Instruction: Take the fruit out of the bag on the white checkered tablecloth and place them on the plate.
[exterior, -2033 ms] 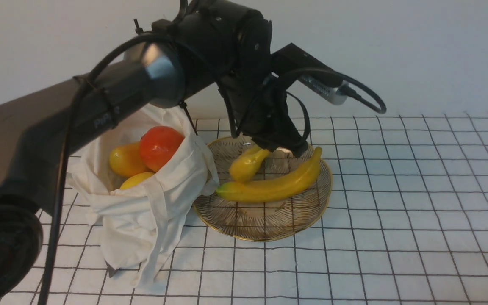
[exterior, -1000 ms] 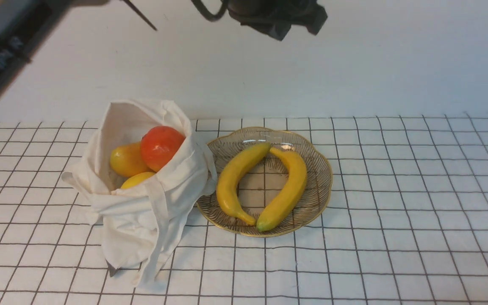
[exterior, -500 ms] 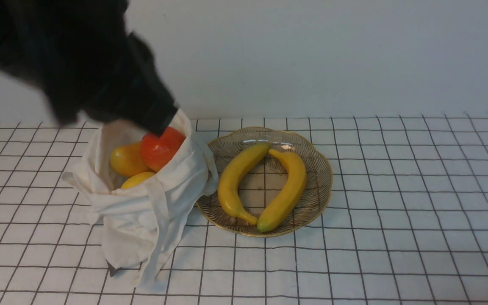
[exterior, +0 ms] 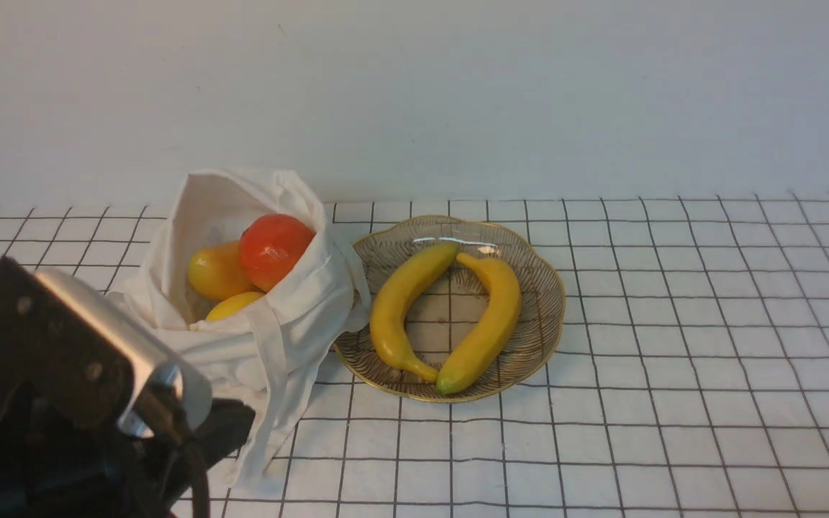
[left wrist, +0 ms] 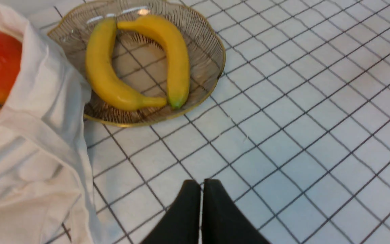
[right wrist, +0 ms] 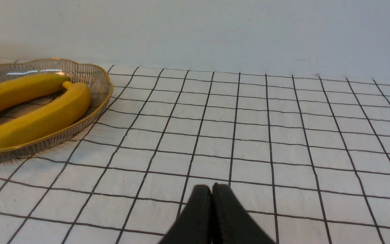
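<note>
At the desk's near left corner, the left tool [left wrist: 201,184] hangs pressed closed and empty over the white checkered tablecloth [exterior: 673,360]. The right tool [right wrist: 212,189] is likewise closed and empty. Farther back, left of middle, the bag [exterior: 242,360] holds a red-orange fruit [exterior: 274,248] and two yellow-orange ovals [exterior: 213,272]. Just beside it, the plate [exterior: 542,306] holds two bananas [exterior: 400,309].

The front view looks from high across the worktop [exterior: 673,374] to its far edge. Left wrist view looks down, close; right wrist view sits low. All show the plate [exterior: 544,302].
</note>
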`<state>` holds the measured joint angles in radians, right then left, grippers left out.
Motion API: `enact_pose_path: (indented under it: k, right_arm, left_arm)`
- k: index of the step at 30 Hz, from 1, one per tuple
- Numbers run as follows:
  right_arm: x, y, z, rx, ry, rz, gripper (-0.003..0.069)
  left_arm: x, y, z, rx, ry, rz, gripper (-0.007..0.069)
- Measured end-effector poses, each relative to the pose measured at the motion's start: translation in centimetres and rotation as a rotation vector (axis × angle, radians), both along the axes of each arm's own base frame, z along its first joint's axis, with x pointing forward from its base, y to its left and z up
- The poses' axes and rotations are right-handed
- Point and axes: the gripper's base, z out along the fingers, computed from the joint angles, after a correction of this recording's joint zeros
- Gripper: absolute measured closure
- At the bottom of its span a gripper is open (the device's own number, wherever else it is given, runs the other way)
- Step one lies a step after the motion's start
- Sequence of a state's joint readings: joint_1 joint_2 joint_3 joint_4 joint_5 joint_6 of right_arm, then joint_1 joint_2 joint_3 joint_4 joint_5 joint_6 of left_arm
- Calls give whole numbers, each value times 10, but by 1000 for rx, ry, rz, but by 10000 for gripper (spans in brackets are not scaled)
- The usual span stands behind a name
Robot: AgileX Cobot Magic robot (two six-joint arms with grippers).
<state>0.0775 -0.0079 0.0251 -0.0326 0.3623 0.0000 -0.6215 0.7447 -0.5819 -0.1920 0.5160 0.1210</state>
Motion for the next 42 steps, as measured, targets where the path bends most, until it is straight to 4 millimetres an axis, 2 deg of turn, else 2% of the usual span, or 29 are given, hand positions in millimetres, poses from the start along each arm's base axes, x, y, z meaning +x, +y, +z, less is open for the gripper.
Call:
enact_pose_path:
  k: [5,7,15,19,22,26,30,37,42]
  right_arm:
    - [0,0,0,0,0,0,674]
    - [0,0,0,0,0,0,674]
    - [0,0,0,0,0,0,674]
    - [0,0,0,0,0,0,674]
    - [0,0,0,0,0,0,674]
    - [0,0,0,0,0,0,674]
    - [0,0,0,0,0,0,674]
    - [0,0,0,0,0,0,674]
    - [0,0,0,0,1,0,674]
  left_arm:
    - [-5,3,-27,46,66,0,632]
    - [-6,4,-32,56,79,0,632]
    - [-6,4,-34,60,89,1,632]
    - [-11,13,-36,39,66,56,632]
    - [-17,28,-44,8,26,150,632]
    - [-35,59,-65,-29,-57,339,632]
    - [-54,81,-89,-75,-164,539,632]
    - [-65,94,-110,-90,-245,733,632]
    - [-65,95,-113,-83,-236,761,632]
